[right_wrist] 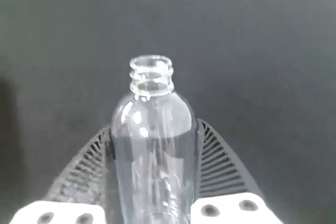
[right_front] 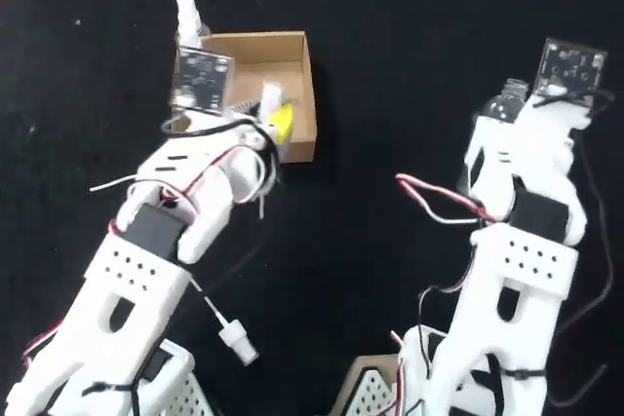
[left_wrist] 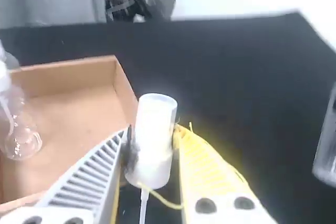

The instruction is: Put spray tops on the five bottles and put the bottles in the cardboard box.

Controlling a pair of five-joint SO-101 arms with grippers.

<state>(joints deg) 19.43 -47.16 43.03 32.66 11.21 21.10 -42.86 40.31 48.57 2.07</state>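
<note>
My left gripper (right_front: 266, 116) hangs over the near right corner of the cardboard box (right_front: 292, 56) and is shut on a white spray top (left_wrist: 151, 139), whose thin tube hangs down between a white finger and a yellow finger (left_wrist: 207, 169). My right gripper (right_wrist: 152, 145) at the table's right side is shut on a clear bottle (right_wrist: 152, 129) that stands upright with an open neck; the same bottle (right_front: 507, 99) shows from above. Another clear bottle (right_front: 187, 13) with a spray top on it stands at the box's far left corner (left_wrist: 13, 124).
One loose spray top (right_front: 235, 337) with its tube lies on the black table near the front, between the two arms. Red and white cables hang off both arms. A clear object (left_wrist: 326, 142) stands at the edge of the left wrist view.
</note>
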